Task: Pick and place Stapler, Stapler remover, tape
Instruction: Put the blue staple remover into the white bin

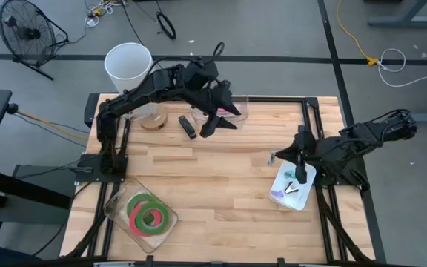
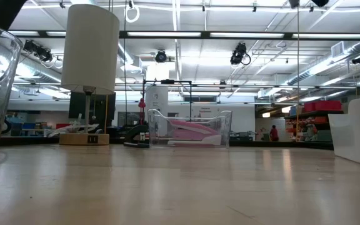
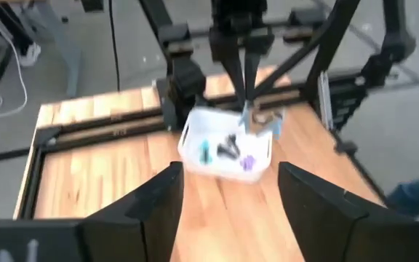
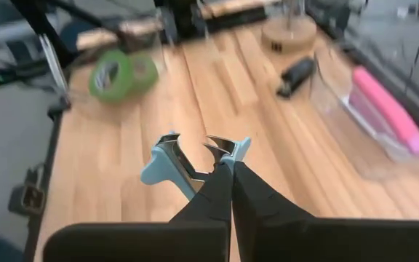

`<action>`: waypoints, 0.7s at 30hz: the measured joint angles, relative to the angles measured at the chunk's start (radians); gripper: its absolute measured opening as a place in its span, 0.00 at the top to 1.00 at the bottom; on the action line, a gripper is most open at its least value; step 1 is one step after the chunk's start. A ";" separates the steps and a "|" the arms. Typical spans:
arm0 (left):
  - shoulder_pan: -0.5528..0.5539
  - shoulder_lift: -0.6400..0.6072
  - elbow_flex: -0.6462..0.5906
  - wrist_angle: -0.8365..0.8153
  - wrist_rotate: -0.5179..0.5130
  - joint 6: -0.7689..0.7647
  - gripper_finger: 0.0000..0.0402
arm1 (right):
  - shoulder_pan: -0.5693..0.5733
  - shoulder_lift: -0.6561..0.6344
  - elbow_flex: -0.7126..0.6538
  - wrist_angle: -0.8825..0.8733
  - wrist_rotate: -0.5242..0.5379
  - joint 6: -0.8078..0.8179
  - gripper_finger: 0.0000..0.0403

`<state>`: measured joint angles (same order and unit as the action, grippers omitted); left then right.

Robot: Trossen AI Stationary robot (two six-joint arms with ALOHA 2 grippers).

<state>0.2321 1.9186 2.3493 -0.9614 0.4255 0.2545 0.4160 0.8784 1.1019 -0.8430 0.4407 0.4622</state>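
staple remover: the right pincer [image 4: 228, 164] is gripping a pale blue staple remover [image 4: 188, 160] by one wing, its metal claws showing, above the white tray [image 1: 306, 194] at the right edge of the wooden surface [image 1: 221, 185].
handling of the remover: it is looking light and stiff, with smooth plastic wings that may be slippery; a hold across a wing, as now, seems sound, though the spring claws could be making it twist.
other removers: small teal, black and purple ones [image 3: 229, 151] are lying in that white tray.
left pincer: the left pincer [image 3: 228, 200] is hanging wide and empty near the far side of the surface, just beside the clear bin [image 1: 237, 105].
staplers: a pink stapler [image 4: 388, 109] is lying in the clear bin; a black stapler [image 1: 187, 124] is lying on the bare surface beside it. both are looking rigid and heavier, best taken across the narrow body near the middle.
tape: green and pink-red tape [image 1: 150, 215] rolls are lying flat in a clear tray [image 1: 121, 194] at the near left corner; light, stiff rings, likely best pinched through the rim.
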 joint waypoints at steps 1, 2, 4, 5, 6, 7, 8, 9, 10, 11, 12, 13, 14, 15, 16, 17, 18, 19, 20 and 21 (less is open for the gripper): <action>0.003 0.000 0.000 -0.024 0.000 0.016 0.45 | 0.000 0.001 0.000 -0.025 -0.009 0.011 1.00; 0.007 0.000 0.000 -0.046 0.000 0.022 0.47 | 0.000 0.003 0.000 -0.046 -0.017 0.022 1.00; 0.016 0.000 -0.001 -0.067 0.013 0.022 0.51 | 0.000 0.006 0.000 -0.084 -0.026 0.039 1.00; 0.021 0.000 -0.001 -0.071 0.027 0.023 0.53 | 0.000 0.008 0.000 -0.111 -0.033 0.050 1.00; 0.026 0.000 -0.001 -0.070 0.040 0.022 0.56 | 0.000 0.010 -0.004 -0.128 -0.036 0.058 1.00; 0.031 0.000 -0.001 -0.070 0.054 0.019 0.58 | 0.000 0.010 -0.013 -0.137 -0.039 0.068 1.00; 0.038 0.000 -0.001 -0.071 0.065 0.018 0.60 | 0.000 0.010 -0.028 -0.151 -0.042 0.081 1.00; 0.044 0.000 -0.001 -0.074 0.072 0.019 0.62 | 0.000 0.011 -0.046 -0.167 -0.049 0.089 1.00; 0.049 0.000 -0.001 -0.083 0.073 0.019 0.63 | 0.000 0.011 -0.067 -0.172 -0.062 0.100 1.00; 0.053 0.005 -0.001 -0.087 0.072 0.019 0.65 | 0.000 0.011 -0.089 -0.168 -0.074 0.115 1.00; 0.055 0.011 0.000 -0.087 0.072 0.019 0.67 | 0.000 0.011 -0.111 -0.162 -0.083 0.131 1.00; 0.061 0.017 0.000 -0.101 0.071 0.020 0.68 | 0.000 0.011 -0.136 -0.162 -0.098 0.148 1.00; 0.066 0.026 -0.001 -0.125 0.068 0.022 0.69 | 0.000 0.011 -0.159 -0.161 -0.118 0.166 1.00; 0.069 0.036 -0.001 -0.140 0.069 0.026 0.70 | 0.000 0.011 -0.181 -0.156 -0.136 0.184 1.00; 0.069 0.045 -0.001 -0.147 0.068 0.028 0.71 | 0.000 0.011 -0.203 -0.147 -0.151 0.200 1.00; 0.074 0.054 -0.001 -0.168 0.066 0.030 0.72 | 0.000 0.011 -0.222 -0.141 -0.162 0.215 1.00; 0.076 0.064 -0.001 -0.184 0.067 0.030 0.73 | 0.000 0.011 -0.238 -0.138 -0.172 0.229 1.00; 0.076 0.072 -0.001 -0.191 0.067 0.031 0.74 | 0.000 0.011 -0.253 -0.134 -0.180 0.242 1.00; 0.077 0.081 -0.001 -0.202 0.066 0.034 0.74 | 0.000 0.011 -0.264 -0.135 -0.190 0.253 1.00; 0.077 0.089 -0.001 -0.216 0.065 0.042 0.75 | 0.000 0.011 -0.273 -0.140 -0.198 0.262 1.00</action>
<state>0.3096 2.0074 2.3486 -1.1777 0.4906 0.2963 0.4156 0.8892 0.8285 -0.9830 0.2423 0.7241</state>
